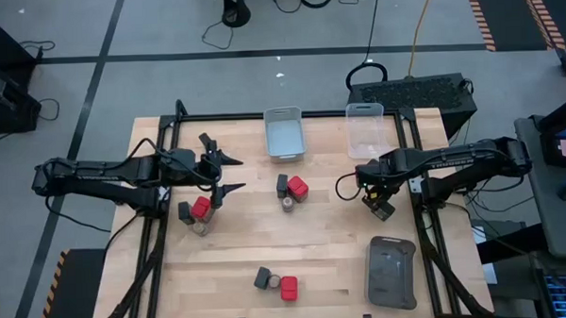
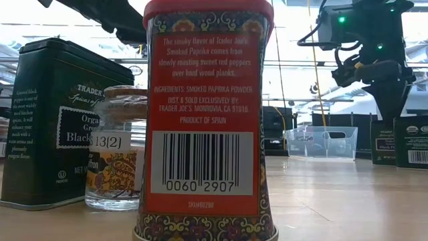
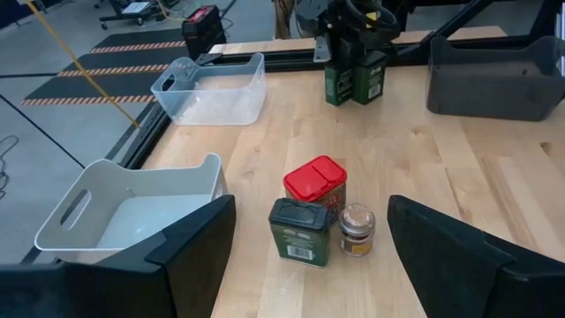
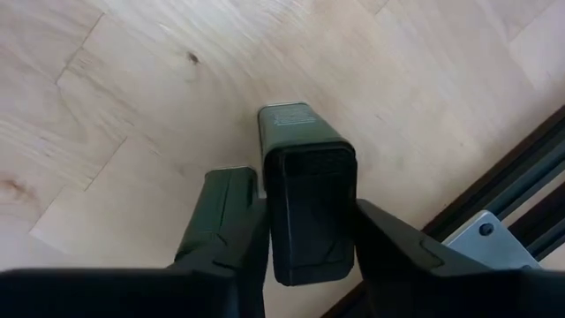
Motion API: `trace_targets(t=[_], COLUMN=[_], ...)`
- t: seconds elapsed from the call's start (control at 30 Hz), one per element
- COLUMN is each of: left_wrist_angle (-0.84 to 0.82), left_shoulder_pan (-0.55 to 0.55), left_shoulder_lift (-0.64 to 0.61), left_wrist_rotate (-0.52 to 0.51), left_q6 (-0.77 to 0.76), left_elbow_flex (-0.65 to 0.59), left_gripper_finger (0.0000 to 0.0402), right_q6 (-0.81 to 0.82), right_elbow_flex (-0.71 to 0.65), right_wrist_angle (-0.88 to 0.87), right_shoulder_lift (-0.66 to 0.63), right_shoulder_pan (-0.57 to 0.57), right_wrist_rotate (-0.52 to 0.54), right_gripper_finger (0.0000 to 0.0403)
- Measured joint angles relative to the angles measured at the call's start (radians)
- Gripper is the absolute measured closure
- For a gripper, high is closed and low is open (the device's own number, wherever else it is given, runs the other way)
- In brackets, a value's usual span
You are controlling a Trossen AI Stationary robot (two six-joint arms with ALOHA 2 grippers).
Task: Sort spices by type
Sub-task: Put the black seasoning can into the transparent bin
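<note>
- We see the right gripper (image 1: pixel 380 208) low over the table's right side, its fingers (image 4: pixel 388 243) pressed against both sides of a dark green tin (image 4: pixel 305 199); a second dark green tin (image 4: pixel 216 212) stands just beside it on the wood.
- We find the left gripper (image 1: pixel 229 174) raised over the table's left side with its fingers (image 3: pixel 441 238) spread wide apart, holding nothing.
- Just below that gripper in the high view, a first group of spices (image 1: pixel 198 214) stands close together: a red-capped container, a dark one and a round jar.
- In the table's middle we count a second trio (image 1: pixel 291 191): a red-capped block (image 3: pixel 315 183), a dark tin (image 3: pixel 300 230) and a small round jar with a tan top (image 3: pixel 357 228), all nearly touching.
- Near the front edge, a third trio (image 1: pixel 276 282) sits together.
- At the far edge stand a grey bin (image 1: pixel 283 133) and a clear bin (image 1: pixel 369 130), well apart from the spices.
- A deep dark grey bin (image 1: pixel 392 271) lies at the front right.
</note>
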Motion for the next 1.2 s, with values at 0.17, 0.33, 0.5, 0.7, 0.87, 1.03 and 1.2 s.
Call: trace_targets(t=[0.17, 0.33, 0.5, 0.7, 0.87, 1.03, 1.2], left_wrist_angle=[0.000, 0.000, 0.000, 0.000, 0.000, 0.005, 0.005], left_shoulder_pan=[0.000, 0.000, 0.000, 0.000, 0.000, 0.000, 0.000], left_shoulder_lift=[0.000, 0.000, 0.000, 0.000, 0.000, 0.000, 0.000], left_wrist_rotate=[0.001, 0.003, 0.004, 0.004, 0.004, 0.003, 0.004], left_q6=[0.000, 0.000, 0.000, 0.000, 0.005, 0.006, 0.006], left_elbow_flex=[0.000, 0.000, 0.000, 0.000, 0.000, 0.000, 0.000], left_gripper_finger=[0.0100, 0.0100, 0.0100, 0.0100, 0.0100, 0.0100, 0.0100], right_q6=[-0.006, -0.023, -0.057, -0.131, -0.242, -0.396, -0.595], right_elbow_flex=[0.000, 0.000, 0.023, 0.128, 0.243, 0.380, 0.492], right_wrist_angle=[0.000, 0.000, 0.000, -0.014, -0.081, -0.127, -0.133], right_shoulder_lift=[-0.001, -0.001, 0.000, 0.000, 0.000, 0.000, 0.000], right_shoulder_pan=[0.000, 0.000, -0.009, -0.037, -0.071, -0.123, -0.184], right_wrist_rotate=[0.000, 0.000, -0.001, 0.006, 0.051, 0.102, 0.194], right_gripper_finger=[0.0302, 0.0299, 0.0299, 0.0299, 0.0299, 0.0299, 0.0299])
